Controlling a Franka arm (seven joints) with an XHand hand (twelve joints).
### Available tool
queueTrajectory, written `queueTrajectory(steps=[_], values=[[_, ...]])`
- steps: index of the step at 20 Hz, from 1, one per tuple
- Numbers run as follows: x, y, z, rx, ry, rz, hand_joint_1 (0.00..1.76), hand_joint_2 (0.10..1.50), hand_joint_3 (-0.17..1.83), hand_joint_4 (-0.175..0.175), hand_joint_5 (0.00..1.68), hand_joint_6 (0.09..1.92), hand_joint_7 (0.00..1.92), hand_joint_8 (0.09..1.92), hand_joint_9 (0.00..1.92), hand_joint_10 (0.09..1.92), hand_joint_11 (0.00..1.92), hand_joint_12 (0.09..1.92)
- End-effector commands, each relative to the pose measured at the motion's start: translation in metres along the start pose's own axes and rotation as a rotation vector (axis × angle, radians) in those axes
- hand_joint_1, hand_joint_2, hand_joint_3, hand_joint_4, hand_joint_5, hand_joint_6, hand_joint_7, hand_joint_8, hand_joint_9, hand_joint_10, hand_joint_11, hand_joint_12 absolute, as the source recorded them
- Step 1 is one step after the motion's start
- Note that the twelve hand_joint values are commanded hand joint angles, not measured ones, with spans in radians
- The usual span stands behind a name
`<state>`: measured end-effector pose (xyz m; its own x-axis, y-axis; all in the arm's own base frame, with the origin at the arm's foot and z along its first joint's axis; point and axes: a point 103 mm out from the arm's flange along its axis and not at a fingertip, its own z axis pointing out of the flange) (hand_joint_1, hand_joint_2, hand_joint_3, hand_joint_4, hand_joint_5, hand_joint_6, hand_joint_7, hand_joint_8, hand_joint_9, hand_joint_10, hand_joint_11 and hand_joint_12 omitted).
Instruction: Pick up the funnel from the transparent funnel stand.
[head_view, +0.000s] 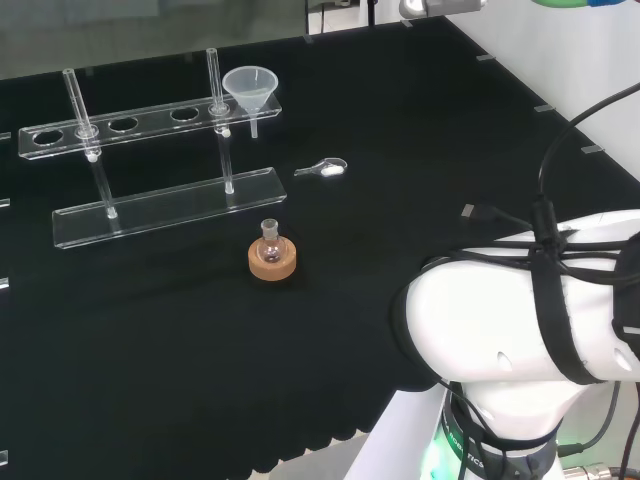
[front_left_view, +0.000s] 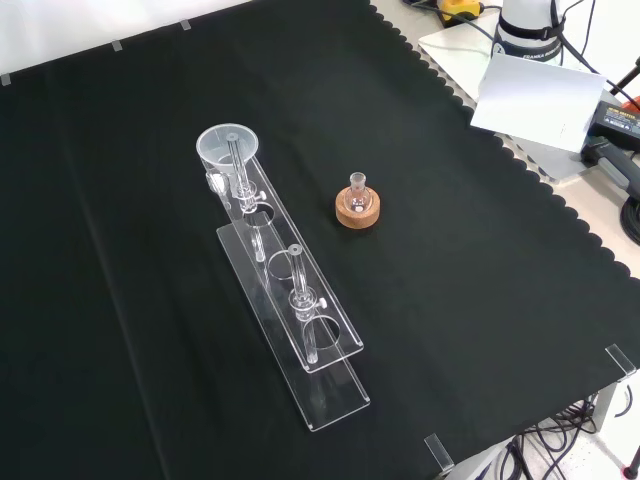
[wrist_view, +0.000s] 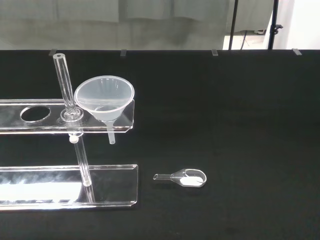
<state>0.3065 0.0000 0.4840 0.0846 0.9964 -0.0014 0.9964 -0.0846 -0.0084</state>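
Logging what my three feeds show. Bench: black cloth (front_left_view: 480, 300), matte, lightly creased, with a scalloped edge along the near side in the head view. Past that edge in the front view: pale bench top, a sheet of white paper (front_left_view: 540, 100), dark cables. Room behind, wrist view: grey curtain, thin dark poles.

Item 1, funnel (head_view: 247, 90): clear plastic, a wide cone on a short narrow stem. It sits in the end hole of the stand, at the right end in the head view, cone above the upper shelf and stem hanging below it.

Item 2, funnel stand (head_view: 170, 205): clear plastic, a long flat base, two thin upright rods, and a raised shelf pierced with round holes. I see the other holes standing open.

Item 3, small round glass flask (head_view: 269, 243), short neck, seated upright in a cork ring (head_view: 272, 264), near the stand's base but apart from it.

Item 4, little clear scoop (wrist_view: 182, 177) holding white powder, lying flat on the cloth, apart from the stand.

Item 5, arm (head_view: 520, 330): smooth white links strapped with black cables, at the head view's right.

Hand: I cannot tell whether its fingers are spread or closed.
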Motion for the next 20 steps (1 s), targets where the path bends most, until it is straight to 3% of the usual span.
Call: queueTrajectory(steps=[1,4,20], values=[[0.0,0.0,0.0,-0.004,-0.002,0.0,0.0,1.12,0.57,0.01,0.13,0.2,0.03,0.56,0.2,0.65,0.21,1.28],[0.001,-0.001,0.0,-0.002,-0.008,-0.005,0.0,1.18,0.45,0.011,0.18,0.09,0.03,0.55,0.2,0.64,0.17,1.34],[0.004,0.03,0.014,0.013,-0.01,0.039,0.0,1.19,0.42,0.007,0.21,0.09,0.04,0.55,0.2,0.64,0.17,1.34]])
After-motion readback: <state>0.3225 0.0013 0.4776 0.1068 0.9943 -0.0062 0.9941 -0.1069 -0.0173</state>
